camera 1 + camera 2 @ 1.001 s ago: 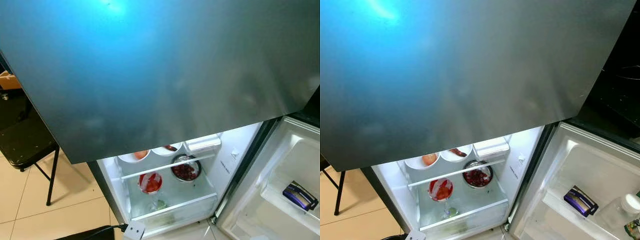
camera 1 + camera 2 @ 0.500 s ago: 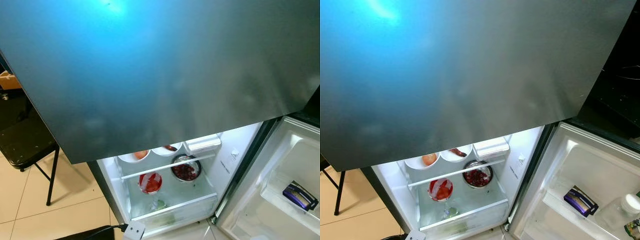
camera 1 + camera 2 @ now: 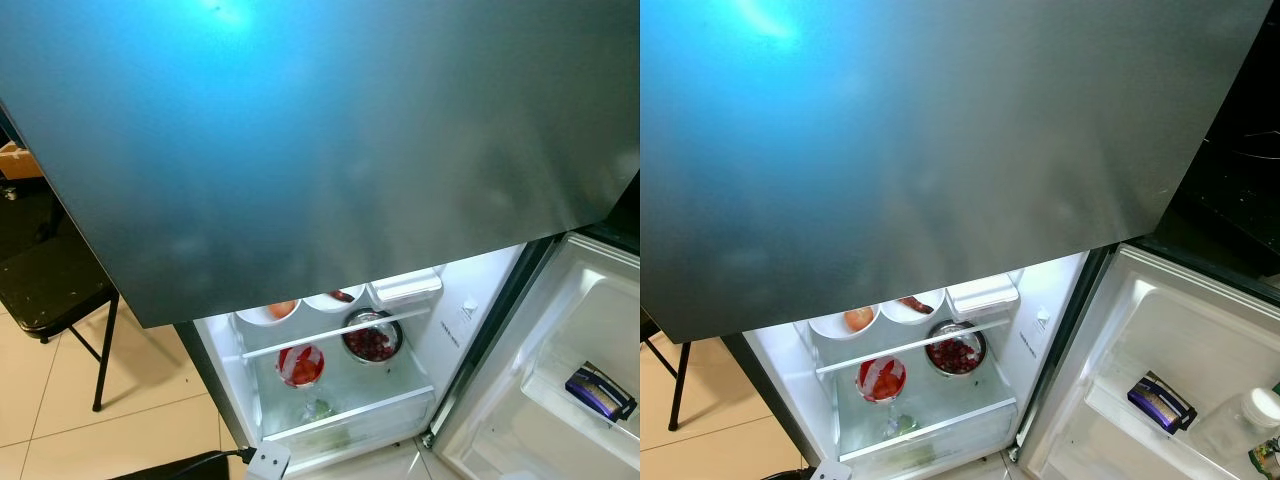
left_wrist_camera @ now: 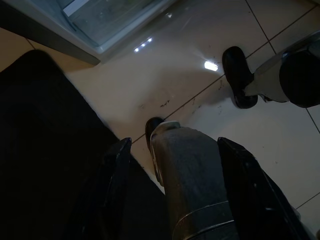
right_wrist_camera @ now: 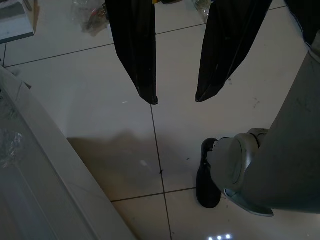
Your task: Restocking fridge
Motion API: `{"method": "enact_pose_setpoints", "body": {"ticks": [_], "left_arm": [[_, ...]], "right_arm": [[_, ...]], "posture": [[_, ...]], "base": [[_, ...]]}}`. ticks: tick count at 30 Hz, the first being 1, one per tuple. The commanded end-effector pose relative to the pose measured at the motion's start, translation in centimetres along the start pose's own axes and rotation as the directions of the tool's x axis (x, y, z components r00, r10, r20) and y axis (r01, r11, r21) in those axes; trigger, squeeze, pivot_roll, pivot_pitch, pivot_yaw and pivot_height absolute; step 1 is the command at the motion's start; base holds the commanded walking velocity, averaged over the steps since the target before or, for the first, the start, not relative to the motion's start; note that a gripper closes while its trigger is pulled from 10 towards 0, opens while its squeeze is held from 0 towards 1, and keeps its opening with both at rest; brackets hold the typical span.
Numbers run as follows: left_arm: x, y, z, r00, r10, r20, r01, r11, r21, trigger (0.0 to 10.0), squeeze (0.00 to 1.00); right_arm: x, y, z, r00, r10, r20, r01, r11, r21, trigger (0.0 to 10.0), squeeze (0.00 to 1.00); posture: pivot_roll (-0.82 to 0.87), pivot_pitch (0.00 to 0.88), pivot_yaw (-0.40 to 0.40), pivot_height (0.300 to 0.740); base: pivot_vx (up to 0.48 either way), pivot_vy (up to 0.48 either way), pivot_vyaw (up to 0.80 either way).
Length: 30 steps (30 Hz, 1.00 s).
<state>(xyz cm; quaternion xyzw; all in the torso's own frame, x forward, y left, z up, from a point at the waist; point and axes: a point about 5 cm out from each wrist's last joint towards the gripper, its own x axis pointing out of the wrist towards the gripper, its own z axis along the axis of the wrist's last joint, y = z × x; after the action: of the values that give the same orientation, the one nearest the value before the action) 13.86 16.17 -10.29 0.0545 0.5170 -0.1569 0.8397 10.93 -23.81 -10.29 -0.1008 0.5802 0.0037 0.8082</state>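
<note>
Grey steel fridge point(image 3: 330, 150) with lower compartment open and lit, steel bowl of red fruit point(image 3: 371, 340) on its glass shelf, dark blue packet point(image 3: 598, 391) in open door rack, left pincer point(image 4: 182, 155) parted and empty above tiled floor point(image 4: 200, 75), right pincer point(image 5: 175, 100) likewise spread, holding nothing.

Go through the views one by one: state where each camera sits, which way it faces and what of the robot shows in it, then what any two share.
Left eye view: on the head, facing forward and down at the open fridge under its closed upper door.
Right eye view: beside it, same scene, seeing more of the lower door shelf.
Left wrist view: on the hanging left arm, facing the floor; left pincer open, robot leg between.
Right wrist view: facing the floor too; right pincer open, robot foot below.
Shared: both eye views show the steel bowl.
</note>
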Motion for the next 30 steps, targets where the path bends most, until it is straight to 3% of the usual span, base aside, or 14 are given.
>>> {"method": "enact_pose_setpoints", "body": {"ticks": [1,30], "left_arm": [[0.06,-0.26,-0.04,1.000,-0.010,-0.008,0.010,1.000,-0.001,10.0,0.00],[0.09,-0.44,-0.17,1.000,-0.010,-0.009,0.010,1.000,-0.008,10.0,0.00]], "right_arm": [[0.00,0.18,-0.29,1.000,0.004,-0.013,-0.004,1.000,-0.004,10.0,0.00],[-0.04,0.02,-0.49,1.000,0.001,-0.019,-0.001,1.000,-0.011,10.0,0.00]], "posture": [[-0.01,0.000,-0.045,0.740],[-0.01,0.000,-0.051,0.740]], "base": [[0.000,0.000,0.00],[0.000,0.000,0.00]]}}
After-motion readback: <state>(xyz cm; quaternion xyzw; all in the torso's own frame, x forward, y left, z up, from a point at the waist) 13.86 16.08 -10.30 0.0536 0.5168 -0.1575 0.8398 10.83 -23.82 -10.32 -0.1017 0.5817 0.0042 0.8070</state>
